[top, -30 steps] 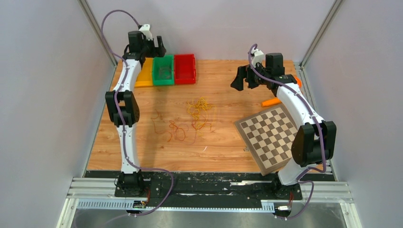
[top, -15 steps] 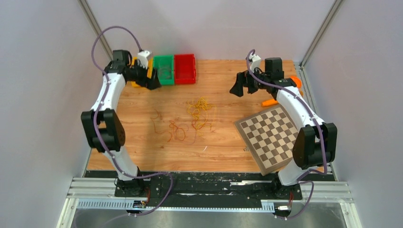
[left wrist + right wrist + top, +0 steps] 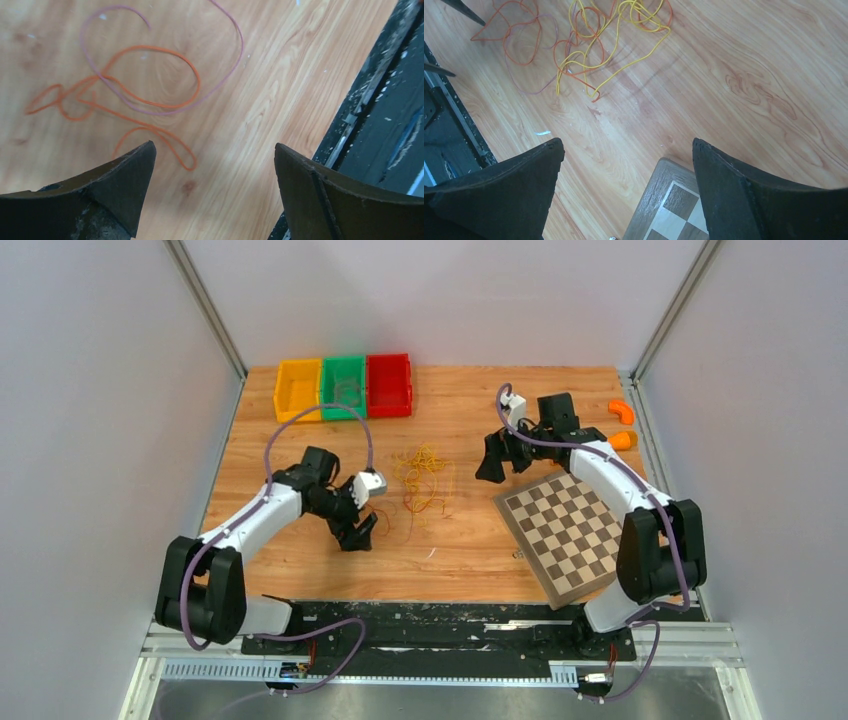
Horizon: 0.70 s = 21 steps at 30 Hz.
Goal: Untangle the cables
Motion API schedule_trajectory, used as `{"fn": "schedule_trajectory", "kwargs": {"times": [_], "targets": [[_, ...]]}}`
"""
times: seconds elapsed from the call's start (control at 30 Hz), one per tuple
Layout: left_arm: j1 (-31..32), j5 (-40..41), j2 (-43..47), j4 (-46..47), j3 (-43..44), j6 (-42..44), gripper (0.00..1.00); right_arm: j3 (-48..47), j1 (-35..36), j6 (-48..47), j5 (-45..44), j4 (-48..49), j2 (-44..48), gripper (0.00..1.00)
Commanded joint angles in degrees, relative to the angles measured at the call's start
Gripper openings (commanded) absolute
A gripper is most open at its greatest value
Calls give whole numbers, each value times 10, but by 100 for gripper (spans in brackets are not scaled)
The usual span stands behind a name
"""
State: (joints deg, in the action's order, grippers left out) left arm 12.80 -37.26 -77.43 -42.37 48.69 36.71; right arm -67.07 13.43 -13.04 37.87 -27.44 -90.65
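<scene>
The cables lie loose on the wooden table: a yellow tangle [image 3: 422,472] with orange and red strands [image 3: 383,521] to its front left. My left gripper [image 3: 358,533] is open and empty, low over the table just left of the orange strands. Its wrist view shows an orange looped cable [image 3: 150,75] and a thin pale purple strand [image 3: 220,75] ahead of the open gripper [image 3: 215,150]. My right gripper [image 3: 491,464] is open and empty, right of the tangle. Its wrist view shows the yellow tangle [image 3: 614,35] ahead of the open gripper [image 3: 629,145].
Yellow [image 3: 298,390], green [image 3: 343,388] and red [image 3: 388,385] bins stand at the back left. A chessboard [image 3: 570,530] lies at the right, its corner under my right gripper [image 3: 664,205]. Two orange pieces [image 3: 621,410] lie at the back right. The black front rail [image 3: 380,125] is close.
My left arm has swung from the bins at the back down and forward to the orange strands. My right gripper has moved a little forward and lower, towards the tangle.
</scene>
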Motion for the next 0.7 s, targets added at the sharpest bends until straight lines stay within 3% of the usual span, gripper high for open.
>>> {"fn": "schedule_trajectory", "kwargs": {"times": [0.0,0.1,0.17,0.2,0.23,0.27,0.3,0.33,0.47,0.67], "targets": [[47,121,19,141,-45,-90,93,1,1,-22,9,13,32,98],[50,182,-5,155,-41,-122,75,2,1,-22,7,13,37,98],[50,206,-6,159,-35,-126,56,3,1,-20,5,13,42,98],[50,218,-3,157,-27,-126,38,4,1,-21,4,13,43,98],[49,221,7,152,-12,-122,29,4,1,-21,4,14,45,98],[47,216,14,137,0,-120,11,4,1,-22,2,14,47,98],[37,209,31,125,28,-121,5,4,1,-22,0,14,49,98],[17,180,41,101,45,-123,0,4,1,-23,-2,14,49,98],[-62,78,61,17,198,-142,0,-4,1,-24,-4,13,48,98],[-164,18,-1,-48,459,-160,0,-24,2,-23,-1,14,35,97]]}}
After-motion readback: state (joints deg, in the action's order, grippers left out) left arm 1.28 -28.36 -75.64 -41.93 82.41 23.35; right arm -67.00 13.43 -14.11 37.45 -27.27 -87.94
